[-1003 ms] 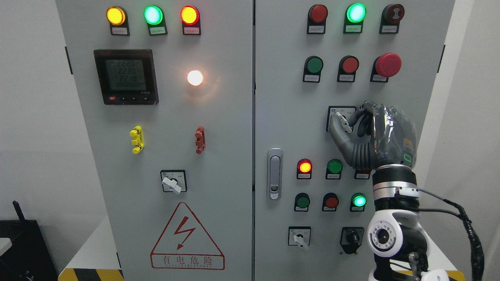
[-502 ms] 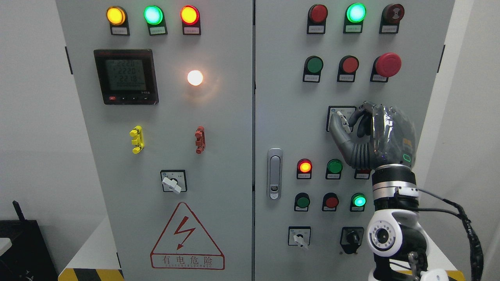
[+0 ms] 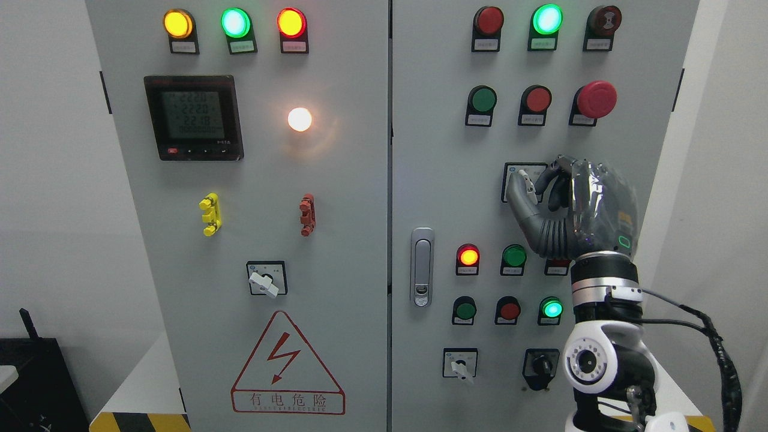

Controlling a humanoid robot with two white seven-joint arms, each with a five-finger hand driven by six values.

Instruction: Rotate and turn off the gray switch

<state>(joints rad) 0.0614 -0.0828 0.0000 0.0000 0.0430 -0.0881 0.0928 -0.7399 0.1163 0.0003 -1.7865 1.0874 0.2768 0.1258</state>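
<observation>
A gray rotary switch (image 3: 527, 182) with a pale lever knob sits on a black square plate in the middle of the right cabinet door. My right hand (image 3: 534, 187) is raised against it, thumb on the knob's left and curled fingers on its right, pinching the lever. The lever leans from upper left to lower right. Most of the switch plate is hidden behind the hand. No left arm shows.
Similar lever switches sit at the lower left door (image 3: 266, 278) and lower right door (image 3: 460, 363), beside a black knob switch (image 3: 541, 363). A red mushroom button (image 3: 595, 99), lit indicator lamps and push buttons surround the hand. The door handle (image 3: 422, 267) is left of it.
The right hand has stayed still on the knob; the lever's tilt looks almost the same. Nothing has moved.
</observation>
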